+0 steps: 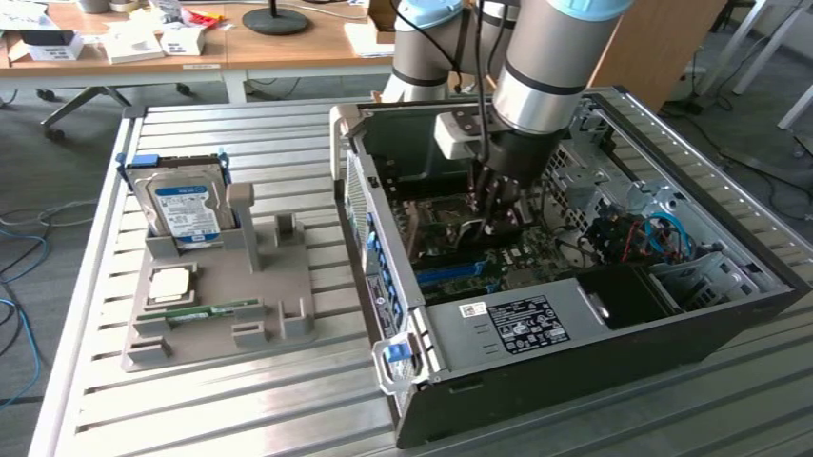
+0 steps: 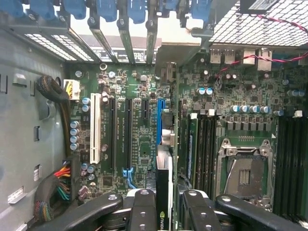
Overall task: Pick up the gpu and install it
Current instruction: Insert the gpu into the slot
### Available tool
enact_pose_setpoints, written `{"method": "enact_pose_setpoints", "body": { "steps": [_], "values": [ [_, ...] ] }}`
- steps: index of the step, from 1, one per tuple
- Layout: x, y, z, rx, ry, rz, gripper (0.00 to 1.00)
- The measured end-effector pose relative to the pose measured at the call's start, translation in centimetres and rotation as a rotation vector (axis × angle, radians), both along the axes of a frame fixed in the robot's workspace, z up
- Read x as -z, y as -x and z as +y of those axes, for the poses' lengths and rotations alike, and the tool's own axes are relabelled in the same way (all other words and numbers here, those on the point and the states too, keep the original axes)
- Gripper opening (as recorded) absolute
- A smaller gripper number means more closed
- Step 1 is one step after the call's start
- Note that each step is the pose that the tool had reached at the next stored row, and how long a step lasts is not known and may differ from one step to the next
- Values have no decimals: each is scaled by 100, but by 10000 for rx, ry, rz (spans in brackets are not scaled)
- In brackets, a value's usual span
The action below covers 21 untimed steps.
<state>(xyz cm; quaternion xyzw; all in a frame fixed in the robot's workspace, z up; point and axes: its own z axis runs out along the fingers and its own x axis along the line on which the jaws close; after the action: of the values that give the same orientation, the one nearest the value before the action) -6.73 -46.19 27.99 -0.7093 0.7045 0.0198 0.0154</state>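
Your gripper is reaching down into the open computer case, which is lying on its side on the slatted metal table. In the wrist view, the gripper is gripping the graphics card. Its black fingers are standing narrow, pressing on the two flat faces of the card. You are seeing the card edge-on, as a thin dark strip running out from between the fingers.

The card is hanging over the green motherboard, lined up along the blue slot. You cannot tell from these views whether its edge is touching that slot. A white slot is lying well apart from the blue one, with dark slots between them, and the bare processor socket is sitting on the other side of the card.

In the exterior view, a grey tray is resting on the table at the exterior view's left, just beside the case. A silver hard drive with a blue label is standing upright in it. A square processor chip and a small green memory stick are lying flat nearer the front. Behind the table, wooden desks are carrying boxes and papers.
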Motion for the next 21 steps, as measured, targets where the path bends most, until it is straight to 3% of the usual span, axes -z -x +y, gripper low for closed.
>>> {"method": "enact_pose_setpoints", "body": {
  "steps": [17, 21],
  "values": [
    [0, 31, 0, 0, 1, 0, 26],
    [0, 31, -19, 0, 0, 0, 26]
  ]
}}
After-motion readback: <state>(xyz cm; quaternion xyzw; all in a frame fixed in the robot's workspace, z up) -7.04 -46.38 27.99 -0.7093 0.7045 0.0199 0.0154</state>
